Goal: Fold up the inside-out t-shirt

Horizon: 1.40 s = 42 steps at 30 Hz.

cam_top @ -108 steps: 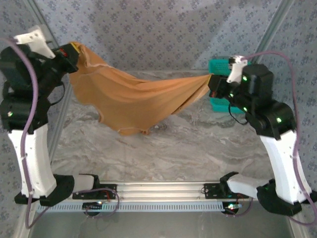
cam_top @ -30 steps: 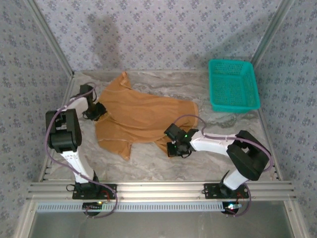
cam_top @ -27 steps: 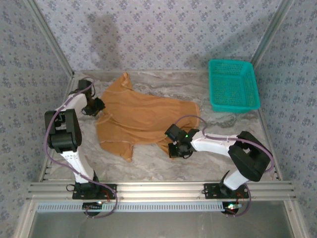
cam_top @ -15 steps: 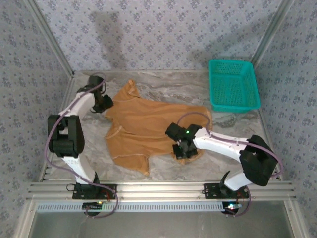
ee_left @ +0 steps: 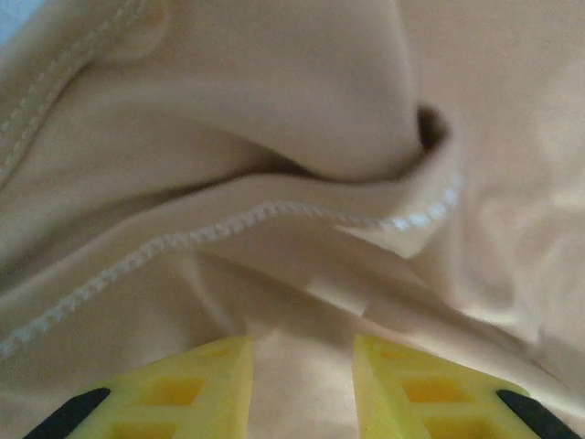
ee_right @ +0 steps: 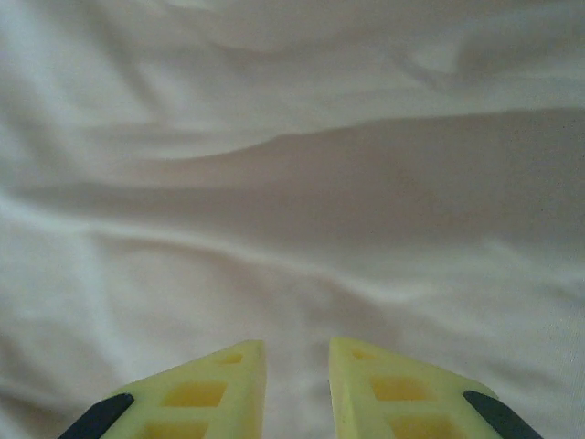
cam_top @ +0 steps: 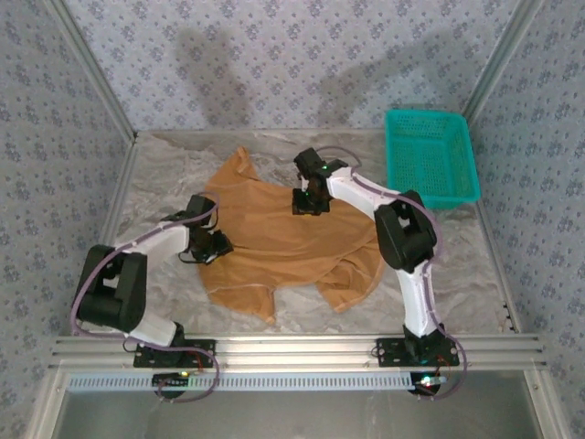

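Note:
The inside-out t-shirt lies spread and wrinkled on the marble table, its orange-tan cloth bunched at the near right hem. My left gripper rests low on the shirt's left edge. In the left wrist view its yellow fingers stand apart, with a ridge of stitched cloth just ahead and cloth lying in the gap; the left gripper is open. My right gripper sits on the shirt's far middle. In its wrist view the right gripper is open a little over smooth cloth.
A teal mesh basket stands at the far right corner of the table. Metal frame posts and patterned walls close in the left, right and back. Bare table lies right of the shirt and along the near edge.
The right gripper let go of the near hem and swung to the shirt's far middle. The left gripper slid from the shoulder down the left edge. The shirt had been dragged rightwards.

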### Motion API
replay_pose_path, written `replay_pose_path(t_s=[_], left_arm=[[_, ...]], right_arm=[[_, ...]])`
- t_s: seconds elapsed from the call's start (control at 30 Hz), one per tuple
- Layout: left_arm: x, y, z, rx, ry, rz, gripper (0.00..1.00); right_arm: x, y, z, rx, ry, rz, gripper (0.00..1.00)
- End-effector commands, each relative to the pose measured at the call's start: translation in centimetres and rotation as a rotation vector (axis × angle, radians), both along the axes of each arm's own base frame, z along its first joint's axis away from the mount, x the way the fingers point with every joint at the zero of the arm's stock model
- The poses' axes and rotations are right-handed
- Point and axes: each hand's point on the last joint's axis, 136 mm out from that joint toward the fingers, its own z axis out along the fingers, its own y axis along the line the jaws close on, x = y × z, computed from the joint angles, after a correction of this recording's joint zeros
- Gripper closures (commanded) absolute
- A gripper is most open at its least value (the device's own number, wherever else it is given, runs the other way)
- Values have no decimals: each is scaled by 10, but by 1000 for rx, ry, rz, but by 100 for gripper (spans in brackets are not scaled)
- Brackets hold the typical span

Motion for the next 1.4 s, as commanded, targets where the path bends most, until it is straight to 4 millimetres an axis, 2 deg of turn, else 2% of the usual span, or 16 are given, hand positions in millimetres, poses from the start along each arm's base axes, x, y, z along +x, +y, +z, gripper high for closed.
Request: replay_pose_path(t_s=[0.0, 0.1, 0.2, 0.3, 0.33, 0.43, 0.5, 0.53, 0.6, 0.63, 0.8, 0.9, 1.0, 1.13, 1.23, 1.37], left_arm=[[35, 2, -3, 5, -36, 14, 66], [73, 10, -13, 46, -6, 18, 67], [122, 10, -12, 95, -9, 3, 68], [175, -4, -6, 104, -30, -27, 68], [195, -12, 0, 103, -49, -47, 68], [245, -54, 25, 47, -128, -150, 67], [265, -89, 47, -6, -175, -243, 67], [269, -104, 59, -25, -193, -288, 67], [269, -116, 82, -18, -218, -341, 67], [267, -112, 93, 3, -223, -344, 67], [234, -67, 123, 119, -235, -276, 67], [202, -36, 123, 68, -273, -175, 65], [173, -12, 111, -25, -281, -75, 65], [147, 3, 75, -48, -211, -43, 65], [144, 10, 48, -32, -147, -39, 65], [156, 23, 15, -15, -71, -1, 65]], right_arm=[[-11, -15, -12, -17, 76, 13, 73], [-30, -31, -29, -55, 107, -8, 73], [-68, -40, -44, -71, 150, -30, 74], [-115, -23, -45, -49, 152, -16, 75], [-136, -14, -44, -49, 153, 5, 75], [-166, 23, -17, -14, 93, 81, 74], [-162, 32, 6, -17, 34, 101, 72], [-160, 28, 14, -28, 28, 96, 72], [-142, 17, 26, -39, -26, 72, 70], [-130, 11, 29, -36, -44, 60, 69], [-75, -11, 24, -65, -78, 22, 69], [-55, -15, 9, -82, -47, 11, 69], [-47, -21, -5, -112, 4, -4, 68], [-37, -38, -23, -139, 56, -69, 68], [-25, -51, -35, -140, 75, -113, 68], [-7, -60, -43, -142, 84, -133, 67]])
